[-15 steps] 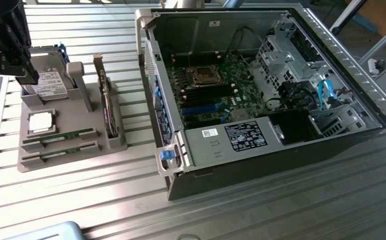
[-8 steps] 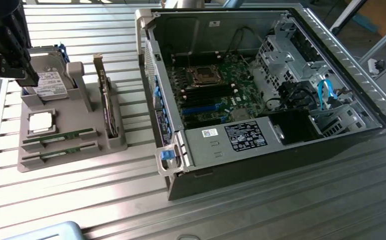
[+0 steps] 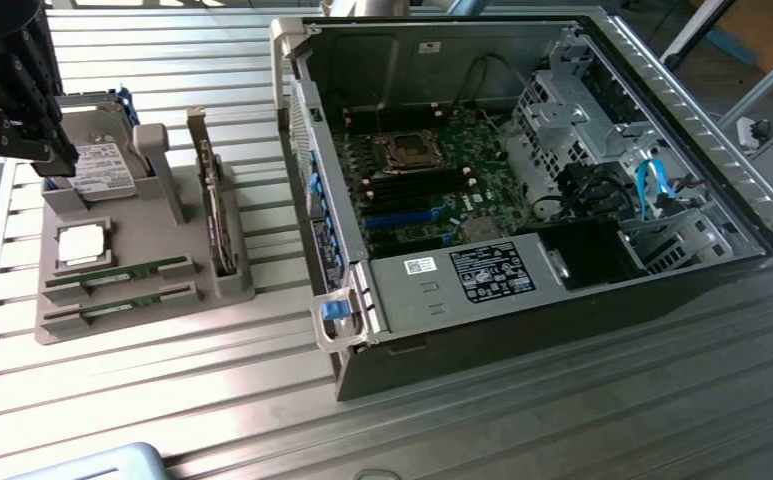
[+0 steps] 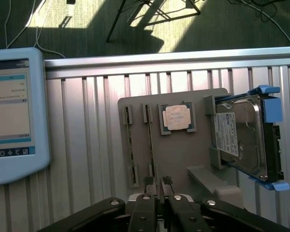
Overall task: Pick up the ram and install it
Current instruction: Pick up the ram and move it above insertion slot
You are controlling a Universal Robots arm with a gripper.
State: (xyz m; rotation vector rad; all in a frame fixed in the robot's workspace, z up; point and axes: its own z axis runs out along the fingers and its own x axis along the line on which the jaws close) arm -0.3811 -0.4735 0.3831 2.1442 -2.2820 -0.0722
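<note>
Exterior view: one moulded grey plastic tray (image 3: 133, 322) sits on the ribbed metal table (image 3: 520, 420), at the exterior view's left of one open computer case (image 3: 493, 350). The tray carries:
- two ram sticks (image 3: 119, 272), thin green boards seated in parallel slots at its near end
- one square processor chip (image 3: 82, 245)
- one boxy silver hard drive (image 3: 99, 165)
- one upright card (image 3: 203, 160)

The black gripper (image 3: 50, 158) hangs over the tray's far end. Wrist view: jaws parted by a narrow slit, grasping nothing.
</note>
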